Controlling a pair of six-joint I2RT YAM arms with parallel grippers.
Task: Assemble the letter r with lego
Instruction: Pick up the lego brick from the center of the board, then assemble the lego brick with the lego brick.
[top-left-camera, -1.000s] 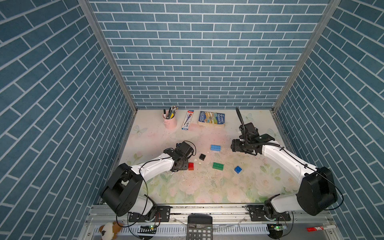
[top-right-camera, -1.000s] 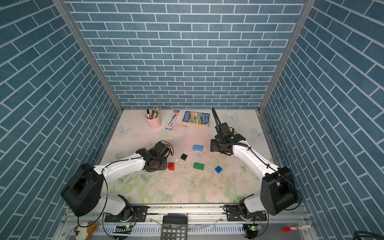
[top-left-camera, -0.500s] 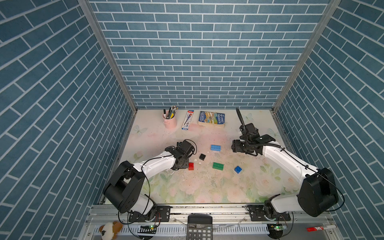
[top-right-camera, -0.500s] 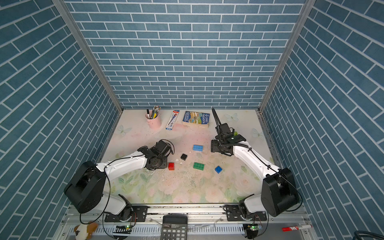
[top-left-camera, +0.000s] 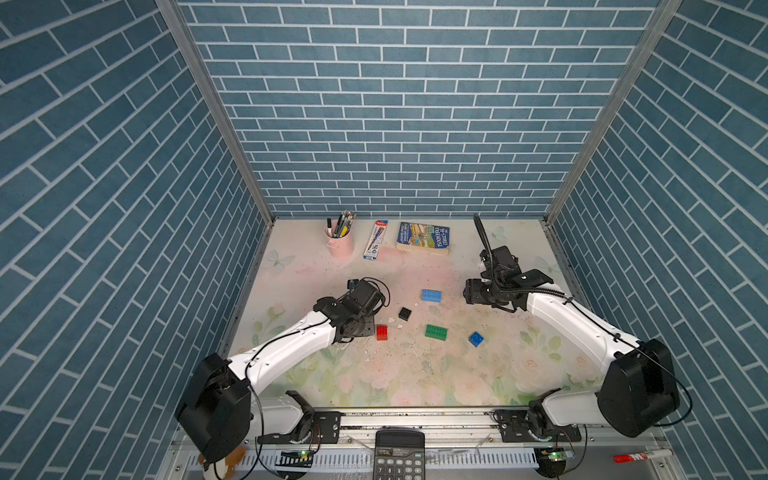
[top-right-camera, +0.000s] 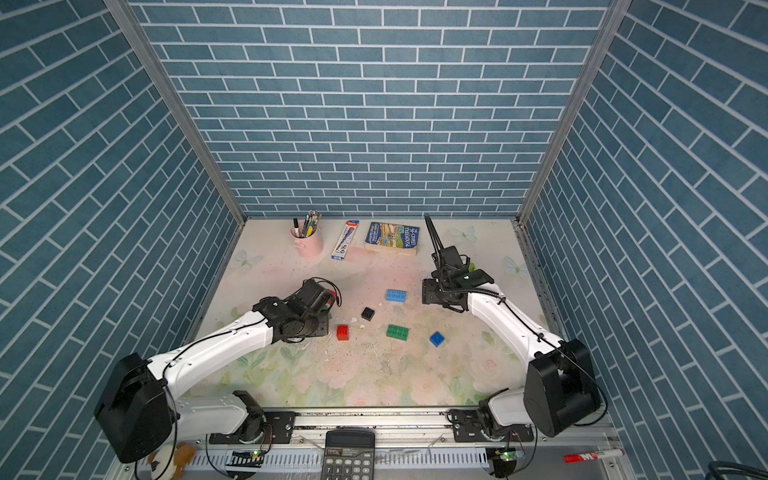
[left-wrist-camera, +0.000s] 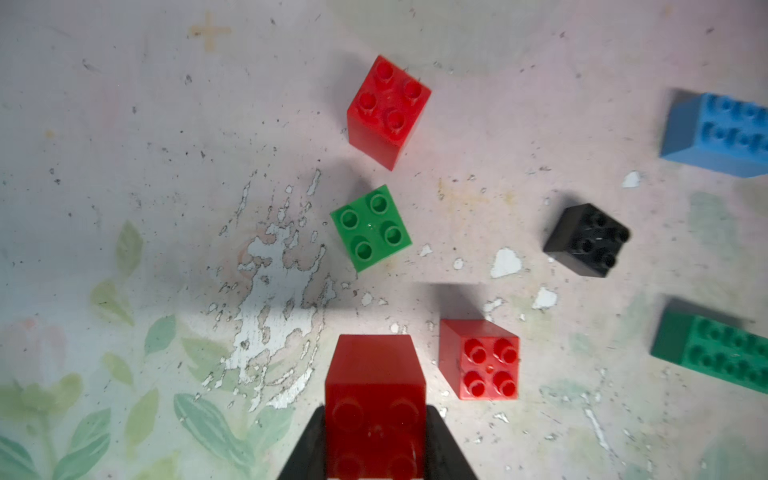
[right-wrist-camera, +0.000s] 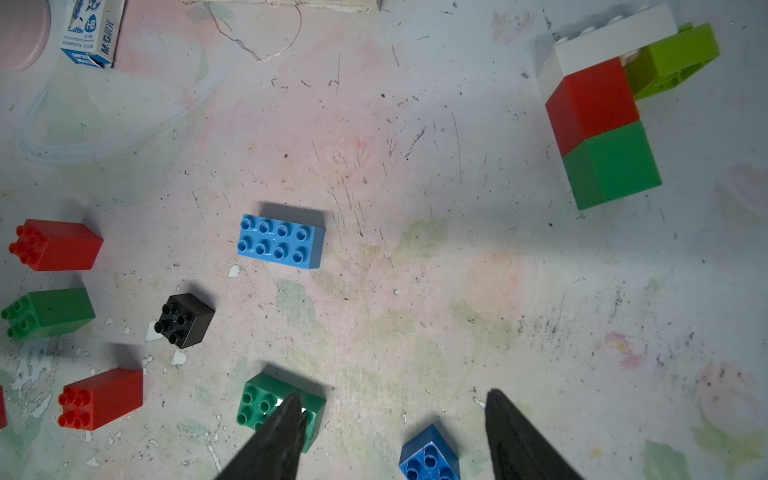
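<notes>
My left gripper (left-wrist-camera: 375, 419) is shut on a red square lego brick (left-wrist-camera: 374, 390), its black fingers (left-wrist-camera: 309, 449) pressed against the brick's two sides. In both top views this gripper (top-left-camera: 362, 329) sits just left of a loose red brick (top-left-camera: 382, 332); the held brick is hidden there. A green square brick (left-wrist-camera: 371, 227) and another red one (left-wrist-camera: 388, 110) lie beyond it. My right gripper (right-wrist-camera: 392, 397) is open above the table, behind a long green brick (right-wrist-camera: 259, 401) and a blue square brick (right-wrist-camera: 428, 455). A joined white, lime, red and green piece (right-wrist-camera: 602, 116) lies off to one side.
A light blue long brick (top-left-camera: 431, 295) and a black square brick (top-left-camera: 404, 313) lie mid-table. At the back stand a pink pencil cup (top-left-camera: 338, 243), a pencil box (top-left-camera: 375, 240) and a book (top-left-camera: 424, 238). Metal frame posts edge the table.
The left gripper has closed onto the red brick, and its arm has shifted slightly. The right arm has not moved.
</notes>
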